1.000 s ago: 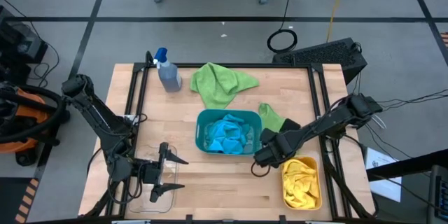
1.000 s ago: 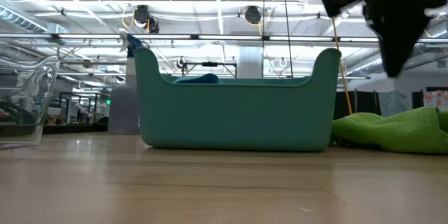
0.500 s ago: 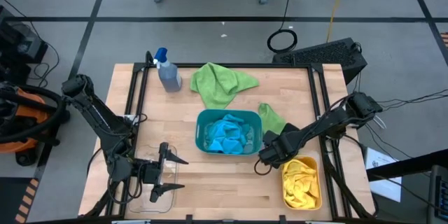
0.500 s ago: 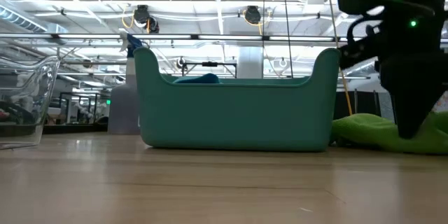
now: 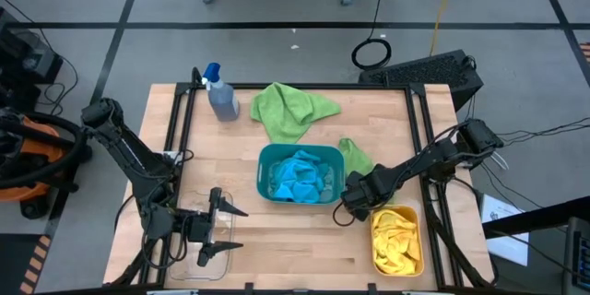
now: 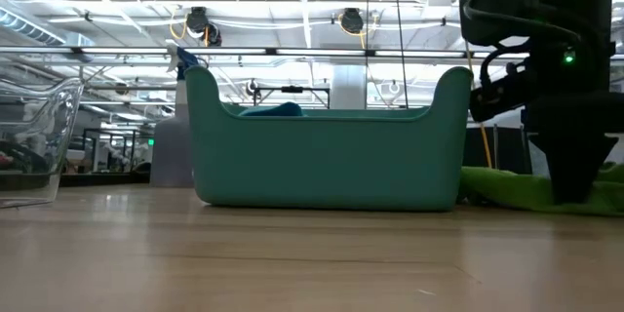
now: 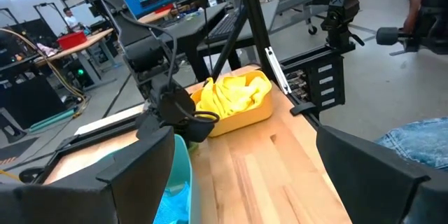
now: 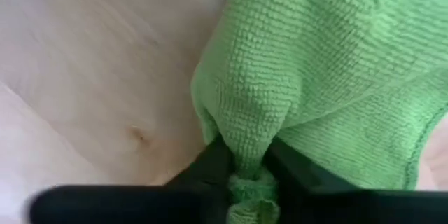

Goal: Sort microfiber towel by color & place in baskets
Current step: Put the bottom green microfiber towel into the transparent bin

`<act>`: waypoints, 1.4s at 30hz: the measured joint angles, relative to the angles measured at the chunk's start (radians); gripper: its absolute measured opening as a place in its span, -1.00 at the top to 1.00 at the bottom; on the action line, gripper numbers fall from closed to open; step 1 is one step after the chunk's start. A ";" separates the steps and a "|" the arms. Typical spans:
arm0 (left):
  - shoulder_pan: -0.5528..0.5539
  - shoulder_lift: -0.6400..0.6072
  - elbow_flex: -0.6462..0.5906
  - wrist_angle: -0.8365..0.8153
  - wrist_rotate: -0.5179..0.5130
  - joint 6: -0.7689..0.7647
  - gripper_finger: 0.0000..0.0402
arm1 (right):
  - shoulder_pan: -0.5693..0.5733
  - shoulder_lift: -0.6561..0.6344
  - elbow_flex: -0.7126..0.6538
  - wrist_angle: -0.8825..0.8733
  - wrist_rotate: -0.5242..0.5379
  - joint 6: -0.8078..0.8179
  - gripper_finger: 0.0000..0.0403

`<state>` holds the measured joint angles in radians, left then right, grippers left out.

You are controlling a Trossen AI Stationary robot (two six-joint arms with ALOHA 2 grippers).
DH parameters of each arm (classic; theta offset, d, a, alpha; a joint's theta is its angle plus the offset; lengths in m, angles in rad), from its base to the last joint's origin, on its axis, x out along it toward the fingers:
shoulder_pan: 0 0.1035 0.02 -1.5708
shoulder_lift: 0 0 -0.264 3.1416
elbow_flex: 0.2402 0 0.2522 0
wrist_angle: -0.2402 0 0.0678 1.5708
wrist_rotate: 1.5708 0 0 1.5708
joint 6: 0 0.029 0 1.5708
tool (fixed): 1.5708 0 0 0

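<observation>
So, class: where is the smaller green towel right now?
In the high view, the smaller green towel lies right of the teal basket, pinched by the right claw.

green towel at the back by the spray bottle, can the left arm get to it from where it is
Probably yes: the left gripper waits open over the clear basket, and bare table lies between it and that green towel.

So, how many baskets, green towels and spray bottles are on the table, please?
Baskets: 3 (teal basket, orange basket, clear basket)
Green towels: 2 (large green towel, small green towel)
Spray bottles: 1 (spray bottle)
Total: 6
</observation>
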<state>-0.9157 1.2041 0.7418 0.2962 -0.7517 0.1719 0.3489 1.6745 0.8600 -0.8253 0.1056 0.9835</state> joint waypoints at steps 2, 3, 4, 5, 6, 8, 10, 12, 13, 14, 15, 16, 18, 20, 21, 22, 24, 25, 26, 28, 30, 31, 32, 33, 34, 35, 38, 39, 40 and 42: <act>0.000 0.000 0.000 0.000 0.000 0.000 -0.77 | 0.000 0.001 0.001 -0.011 0.003 -0.001 0.90; 0.000 0.000 0.000 -0.001 0.000 0.000 -0.77 | 0.000 0.000 0.007 -0.025 0.006 -0.001 0.94; 0.000 0.000 0.000 -0.003 0.000 0.000 -0.77 | 0.003 -0.003 0.014 -0.046 0.014 0.000 0.94; 0.000 0.000 0.000 -0.003 0.000 0.000 -0.77 | 0.008 -0.009 0.017 -0.068 0.026 0.006 0.92; 0.000 0.000 0.000 -0.004 0.000 0.000 -0.77 | 0.012 -0.014 0.025 -0.100 0.039 0.014 0.90; 0.000 0.000 0.000 -0.007 0.000 0.000 -0.77 | 0.020 -0.037 0.055 -0.153 0.077 0.035 0.88; 0.000 0.000 0.000 -0.011 0.000 -0.001 -0.77 | 0.034 -0.071 0.094 -0.224 0.107 0.071 0.89; 0.001 0.000 0.000 -0.016 0.000 -0.002 -0.77 | 0.051 -0.095 0.132 -0.306 0.132 0.112 0.93; 0.001 0.000 0.000 -0.018 0.000 -0.002 -0.77 | 0.061 -0.108 0.154 -0.337 0.147 0.132 0.95; 0.002 0.000 0.000 -0.019 0.000 -0.002 -0.77 | 0.073 -0.121 0.181 -0.363 0.160 0.153 0.97; 0.005 0.000 0.000 -0.020 0.000 -0.002 -0.77 | 0.086 -0.134 0.209 -0.388 0.180 0.175 0.97; 0.007 0.000 0.000 -0.021 0.000 -0.002 -0.77 | 0.104 -0.143 0.236 -0.411 0.202 0.196 0.98; 0.011 0.000 0.000 -0.024 0.000 -0.007 -0.77 | 0.143 -0.148 0.293 -0.455 0.254 0.231 0.97; 0.017 0.000 0.000 -0.026 0.000 -0.009 -0.77 | 0.186 -0.148 0.359 -0.484 0.313 0.262 0.97; 0.020 0.000 0.000 -0.029 0.000 -0.009 -0.77 | 0.209 -0.148 0.391 -0.497 0.344 0.273 0.97; 0.021 0.000 0.000 -0.031 0.000 -0.010 -0.77 | 0.232 -0.148 0.423 -0.503 0.379 0.282 0.97; 0.026 0.000 0.000 -0.031 0.000 -0.010 -0.77 | 0.279 -0.144 0.481 -0.503 0.459 0.288 0.97; 0.027 0.000 0.000 -0.030 0.000 -0.010 -0.77 | 0.303 -0.142 0.508 -0.494 0.506 0.288 0.97; 0.027 0.000 0.000 -0.031 0.000 -0.010 -0.77 | 0.331 -0.142 0.530 -0.484 0.552 0.288 0.97; 0.028 0.000 0.000 -0.031 0.000 -0.010 -0.77 | 0.380 -0.142 0.563 -0.441 0.649 0.271 0.97; 0.028 0.000 0.000 -0.030 0.000 -0.010 -0.77 | 0.426 -0.142 0.576 -0.345 0.753 0.221 0.97; 0.028 0.000 0.000 -0.030 0.000 -0.010 -0.77 | 0.447 -0.142 0.578 -0.289 0.799 0.181 0.97; 0.028 0.000 0.000 -0.030 0.000 -0.010 -0.77 | 0.467 -0.142 0.579 -0.224 0.836 0.123 0.97; 0.029 0.000 0.000 -0.030 0.000 -0.010 -0.77 | 0.484 -0.142 0.579 -0.143 0.864 0.050 0.97; 0.030 0.000 0.000 -0.029 0.000 -0.010 -0.77 | 0.499 -0.139 0.579 -0.052 0.885 -0.038 0.97; 0.032 0.000 0.000 -0.029 0.000 -0.010 -0.77 | 0.511 -0.132 0.579 0.044 0.903 -0.142 0.97; 0.033 0.000 0.000 -0.027 0.000 -0.010 -0.77 | 0.549 -0.090 0.579 0.324 0.944 -0.492 0.97; 0.034 0.000 0.000 -0.025 0.000 -0.010 -0.77 | 0.558 -0.074 0.579 0.403 0.944 -0.603 0.97; 0.034 0.000 0.000 -0.025 0.000 -0.010 -0.77 | 0.565 -0.059 0.579 0.477 0.942 -0.703 0.97; 0.034 0.000 0.000 -0.019 0.000 -0.010 -0.77 | 0.573 -0.031 0.579 0.581 0.941 -0.861 0.97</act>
<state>-0.8822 1.2045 0.7422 0.2773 -0.7521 0.1623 0.9218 1.6439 1.4391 -0.2439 1.0469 0.1229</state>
